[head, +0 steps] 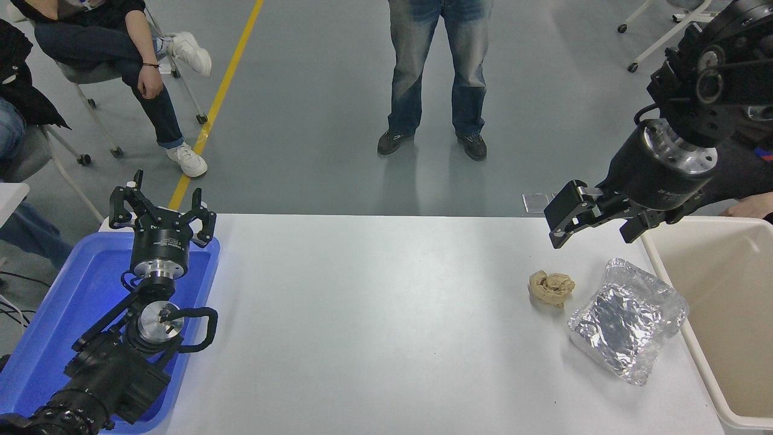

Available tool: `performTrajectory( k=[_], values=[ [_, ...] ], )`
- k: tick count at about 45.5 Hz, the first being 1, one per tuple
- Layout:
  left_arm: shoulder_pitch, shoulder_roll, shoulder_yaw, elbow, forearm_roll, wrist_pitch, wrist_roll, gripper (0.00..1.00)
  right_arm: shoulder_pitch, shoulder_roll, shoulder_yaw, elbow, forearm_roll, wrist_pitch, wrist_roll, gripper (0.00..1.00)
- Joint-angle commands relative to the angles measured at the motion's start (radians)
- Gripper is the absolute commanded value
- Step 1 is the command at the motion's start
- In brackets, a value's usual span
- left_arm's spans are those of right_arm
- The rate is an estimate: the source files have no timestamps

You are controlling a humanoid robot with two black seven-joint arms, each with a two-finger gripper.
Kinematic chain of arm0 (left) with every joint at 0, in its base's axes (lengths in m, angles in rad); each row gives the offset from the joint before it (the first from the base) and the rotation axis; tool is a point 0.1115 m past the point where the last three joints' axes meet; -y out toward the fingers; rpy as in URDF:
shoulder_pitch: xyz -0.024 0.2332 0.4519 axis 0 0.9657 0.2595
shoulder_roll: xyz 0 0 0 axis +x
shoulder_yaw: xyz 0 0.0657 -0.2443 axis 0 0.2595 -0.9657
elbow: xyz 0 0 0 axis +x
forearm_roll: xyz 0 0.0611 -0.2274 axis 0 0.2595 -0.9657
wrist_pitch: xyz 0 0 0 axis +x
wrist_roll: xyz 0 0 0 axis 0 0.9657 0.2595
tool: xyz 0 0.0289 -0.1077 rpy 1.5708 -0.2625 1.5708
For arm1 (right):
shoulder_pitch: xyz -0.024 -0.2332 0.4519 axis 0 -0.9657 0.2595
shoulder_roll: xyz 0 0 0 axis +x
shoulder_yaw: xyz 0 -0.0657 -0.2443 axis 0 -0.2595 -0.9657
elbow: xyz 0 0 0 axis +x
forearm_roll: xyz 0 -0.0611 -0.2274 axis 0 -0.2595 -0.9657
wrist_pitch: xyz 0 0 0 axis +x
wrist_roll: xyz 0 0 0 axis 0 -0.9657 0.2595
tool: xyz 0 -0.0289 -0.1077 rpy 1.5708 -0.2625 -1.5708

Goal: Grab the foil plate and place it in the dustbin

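The foil plate (628, 319) is a shiny, wrinkled silver tray lying on the white table at the right, close to the dustbin's near wall. The dustbin (718, 284) is a large beige bin at the table's right edge. My right gripper (595, 225) hangs above the table's far right edge, up and behind the foil plate, well apart from it. Its fingers are spread open and hold nothing. My left gripper (162, 208) is parked at the lower left over a blue tray, fingers open and empty.
A small tan paper wad (551, 287) lies just left of the foil plate. The blue tray (57, 314) sits at the table's left end. A person stands beyond the far edge at centre; others sit at top left. A hand (749, 206) rests by the bin's far rim.
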Motion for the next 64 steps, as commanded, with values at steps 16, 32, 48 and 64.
performTrajectory(
  k=[16,32,48,64],
  values=[
    [0.001,0.000,0.001,-0.001,0.000,0.000,-0.003,0.99,-0.060,0.005,0.014,-0.050,-0.003,0.000,0.001,1.00],
    [0.001,0.000,0.001,0.001,0.000,0.000,-0.002,0.99,-0.202,-0.188,0.017,-0.114,-0.173,0.000,0.002,1.00],
    [0.001,0.000,0.001,0.001,0.000,0.000,-0.002,0.99,-0.601,-0.446,0.218,-0.330,-0.411,-0.075,-0.001,1.00],
    [-0.001,0.000,0.001,-0.001,0.000,0.000,-0.002,0.99,-0.888,-0.432,0.370,-0.519,-0.416,-0.170,-0.005,1.00]
  ],
)
